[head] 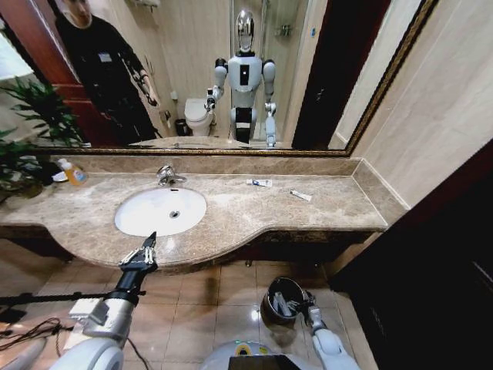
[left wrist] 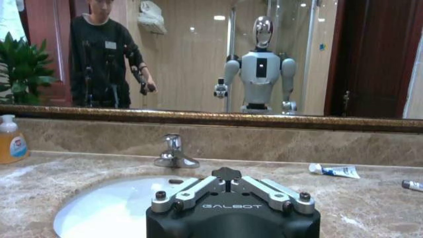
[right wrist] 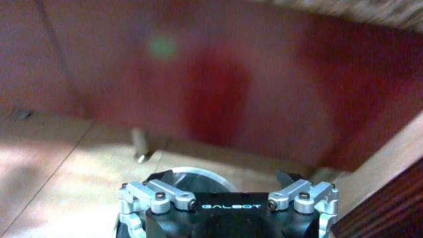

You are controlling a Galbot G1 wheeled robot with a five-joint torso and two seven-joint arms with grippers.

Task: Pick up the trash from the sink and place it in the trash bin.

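Tubes (head: 279, 305) lie in the trash bin (head: 267, 307) because the open right gripper (head: 307, 301) hangs beside its rim, seemingly emptied, while the closed left gripper (head: 148, 248) waits at the sink (head: 160, 211).

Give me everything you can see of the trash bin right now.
The trash bin is a small round dark container with a shiny metal rim, standing upright on the tiled floor below the front edge of the countertop, toward the robot's right. Its mouth is open, and a few pale tube-like pieces lie inside against the dark lining. The right gripper hangs at its rim, fingers spread. In the right wrist view, the metal rim shows just beyond the fingers.
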